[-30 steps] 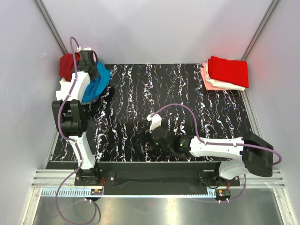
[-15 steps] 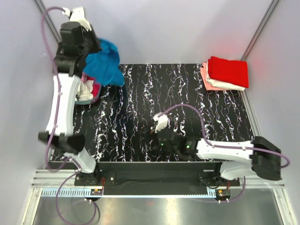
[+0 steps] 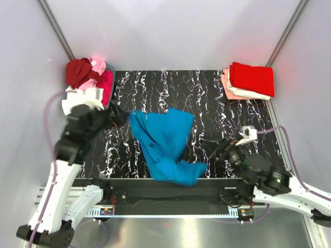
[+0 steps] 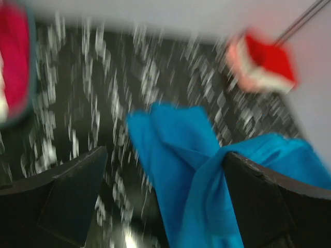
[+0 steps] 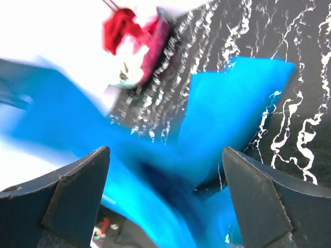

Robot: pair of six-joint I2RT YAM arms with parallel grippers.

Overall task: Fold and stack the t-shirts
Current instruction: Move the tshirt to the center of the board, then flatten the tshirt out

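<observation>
The bright blue t-shirt (image 3: 164,142) lies rumpled across the middle of the black marbled table, its lower end bunched at the near edge. My left gripper (image 3: 118,114) is at the shirt's left edge. In the left wrist view it (image 4: 164,155) is open, with blue cloth (image 4: 181,155) lying under and against its right finger. My right gripper (image 3: 220,150) is just right of the shirt and is open (image 5: 165,150) over bare table. Both wrist views are blurred.
Loose t-shirts are heaped at the back left: dark red (image 3: 77,71), pink (image 3: 97,65), magenta (image 3: 105,82) and white (image 3: 80,98). A folded stack sits at the back right, red (image 3: 252,77) on top of cream and pink. White walls close in three sides.
My left arm swung from the back-left corner down to the table's left side. The blue t-shirt came with it and now lies mid-table, and the left jaws opened. My right arm drew back to the right.
</observation>
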